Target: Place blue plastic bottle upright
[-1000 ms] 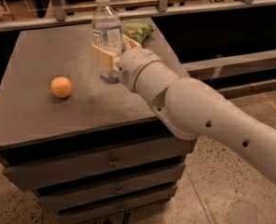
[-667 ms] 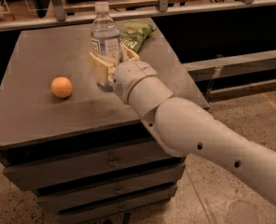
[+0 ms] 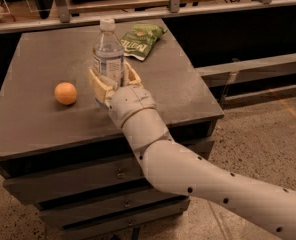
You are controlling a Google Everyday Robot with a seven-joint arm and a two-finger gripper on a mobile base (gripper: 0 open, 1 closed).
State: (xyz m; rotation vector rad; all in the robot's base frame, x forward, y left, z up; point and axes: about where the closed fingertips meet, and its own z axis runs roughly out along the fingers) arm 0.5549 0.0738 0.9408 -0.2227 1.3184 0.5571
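Dark grey table (image 3: 38,59), only one thing shifted on it: the small clear bluish plastic bottle with the white cap (image 3: 108,54) is kept upright mid-table. The white arm (image 3: 188,179) has been swung round to the front edge, elbow low, pincer (image 3: 114,82) clasped round the bottle's lower half.

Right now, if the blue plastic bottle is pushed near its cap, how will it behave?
Though tall on a narrow base, the blue plastic bottle would probably stay upright, held by the gripper. Its clear plastic wall may dent under the gripper around its lower half.
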